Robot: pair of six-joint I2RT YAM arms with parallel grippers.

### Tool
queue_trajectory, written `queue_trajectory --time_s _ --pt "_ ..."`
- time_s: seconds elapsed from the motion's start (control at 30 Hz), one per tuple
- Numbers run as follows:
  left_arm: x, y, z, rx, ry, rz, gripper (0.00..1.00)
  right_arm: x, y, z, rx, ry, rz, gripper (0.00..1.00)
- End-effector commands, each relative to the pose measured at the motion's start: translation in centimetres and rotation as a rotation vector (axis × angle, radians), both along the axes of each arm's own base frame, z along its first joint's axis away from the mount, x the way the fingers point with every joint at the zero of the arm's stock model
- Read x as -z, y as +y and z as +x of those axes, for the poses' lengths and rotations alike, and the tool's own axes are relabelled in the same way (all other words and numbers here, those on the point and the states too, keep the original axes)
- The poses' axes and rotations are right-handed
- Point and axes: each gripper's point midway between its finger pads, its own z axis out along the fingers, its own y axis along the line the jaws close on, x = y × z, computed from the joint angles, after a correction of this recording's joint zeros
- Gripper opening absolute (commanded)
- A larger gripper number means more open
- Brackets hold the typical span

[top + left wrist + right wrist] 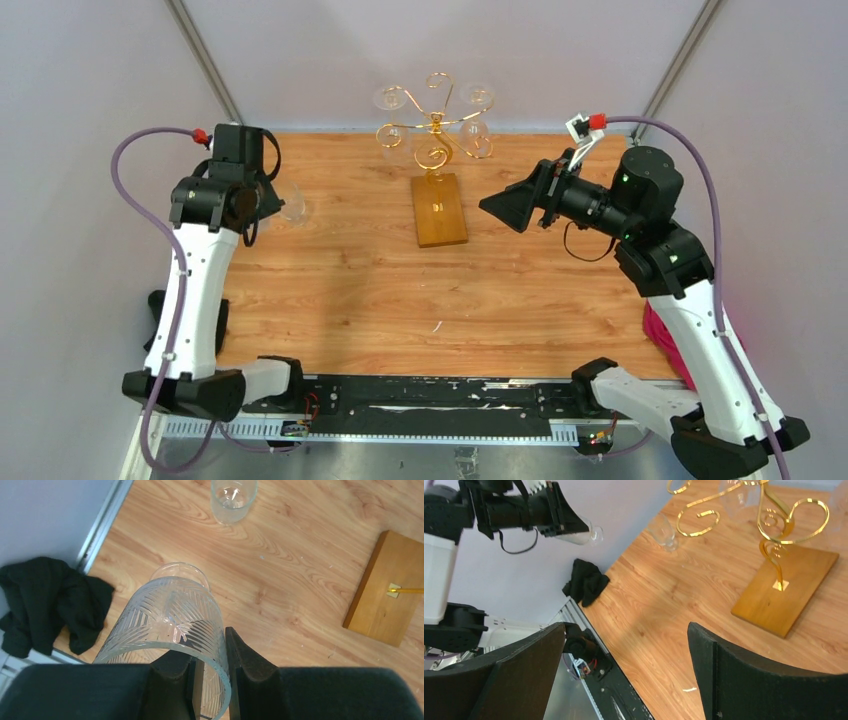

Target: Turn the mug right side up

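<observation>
The mug (pixel 170 615) is clear ribbed glass. It hangs above the table's left side, lying tilted, its open rim towards the wrist and its base pointing away. My left gripper (pixel 210 652) is shut on the wall at its rim, with one finger inside and the other finger (pixel 245 655) outside. From the right wrist view the mug (pixel 586 532) sticks out sideways from the left gripper, well above the wood. My right gripper (pixel 626 627) is open and holds nothing. It hovers over the right half of the table (pixel 350 290), pointing left.
A second clear glass (pixel 233 497) stands on the wood beyond the mug. A gold wire stand (pixel 435 125) on a wooden base (pixel 439 210), with glasses hung on it, sits at the back centre. A black cloth (pixel 45 600) lies off the left edge, a pink cloth (pixel 665 340) off the right.
</observation>
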Motion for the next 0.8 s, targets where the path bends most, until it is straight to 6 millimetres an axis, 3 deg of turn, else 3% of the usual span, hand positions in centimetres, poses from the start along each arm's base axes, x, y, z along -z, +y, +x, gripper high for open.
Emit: queue_trajectory --time_s 0.0,0.23,0.37,0.57,0.77 --pt "0.5 -0.4 4.0 0.054 -0.021 -0.1 0.0 2.0 -0.7 0.3 0.024 0.011 -0.067 0.97" --pt "4.9 2.6 7.2 -0.022 0.039 -0.202 0.0 3.6 -0.4 1.2 0.022 0.034 -0.1 0.97" --pt "8.1 5.4 6.7 -0.109 0.111 -0.193 0.0 4.4 -0.2 1.7 0.015 0.045 -0.114 0.97" --pt "11.7 8.1 6.3 -0.188 0.181 -0.176 0.0 5.3 0.5 2.3 -0.007 0.071 -0.112 0.96" --pt "15.0 9.1 7.9 -0.202 0.243 -0.21 0.0 6.1 0.9 2.8 -0.02 0.093 -0.114 0.96"
